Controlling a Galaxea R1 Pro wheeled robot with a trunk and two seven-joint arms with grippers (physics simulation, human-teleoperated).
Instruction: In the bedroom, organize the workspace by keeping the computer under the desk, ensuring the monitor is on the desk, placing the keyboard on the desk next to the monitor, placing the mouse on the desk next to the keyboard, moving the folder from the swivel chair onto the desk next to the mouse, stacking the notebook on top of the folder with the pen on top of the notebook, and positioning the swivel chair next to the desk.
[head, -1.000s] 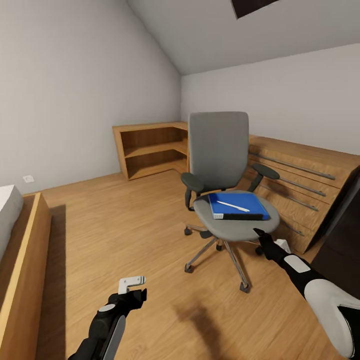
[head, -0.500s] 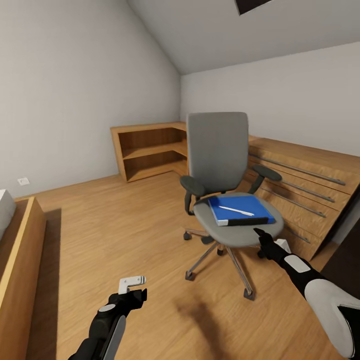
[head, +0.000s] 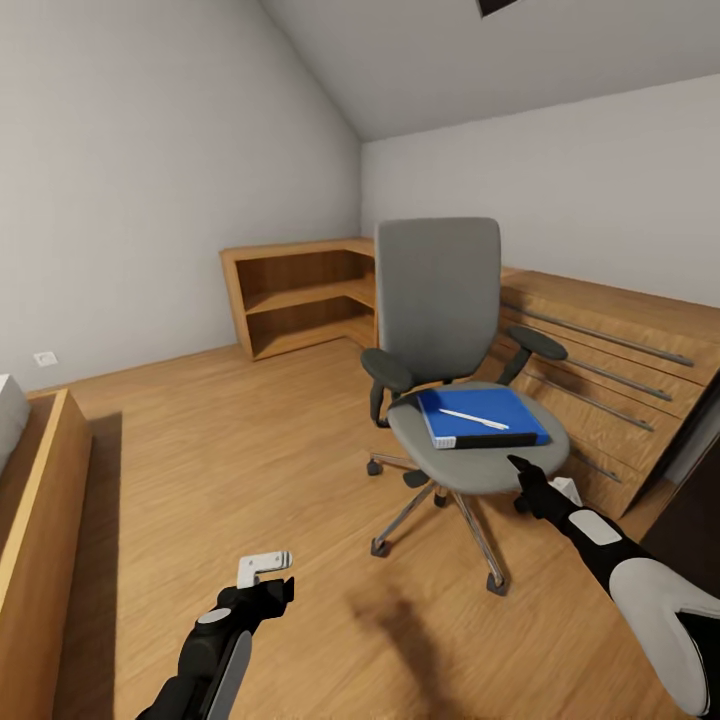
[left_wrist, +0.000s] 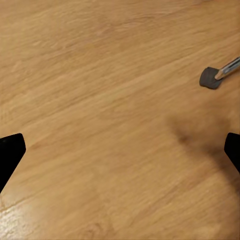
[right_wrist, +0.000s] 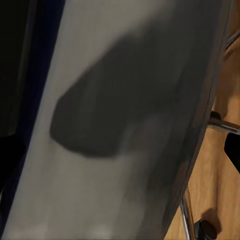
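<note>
swivel chair (head: 440, 330): we take it as our landmark; it stands on the wood floor (head: 250, 470), grey back upright, chrome star base under the seat.
folder (head: 480, 416): blue, we see it lying flat on the chair seat, black spine toward the seat's front edge.
pen (head: 473, 418): thin white stick, lies on top of the folder, slanted across it.
right gripper (head: 524, 474): we see it just at the chair seat's front rim, black tip pointing at the seat; we cannot tell how its jaws stand, nothing visibly held. In the right wrist view the grey seat surface (right_wrist: 125, 125) is very close, with a dark shadow on it.
left gripper (head: 264, 566): low over the floor, well apart from the chair, on its front-left side; jaws wide, empty. In the left wrist view we see a chair caster (left_wrist: 210, 78) on the floor.
dresser (head: 600, 380): light wood, long metal handles, just behind the chair.
shelf unit (head: 295, 298): open wooden shelves in the corner, beyond the chair.
</note>
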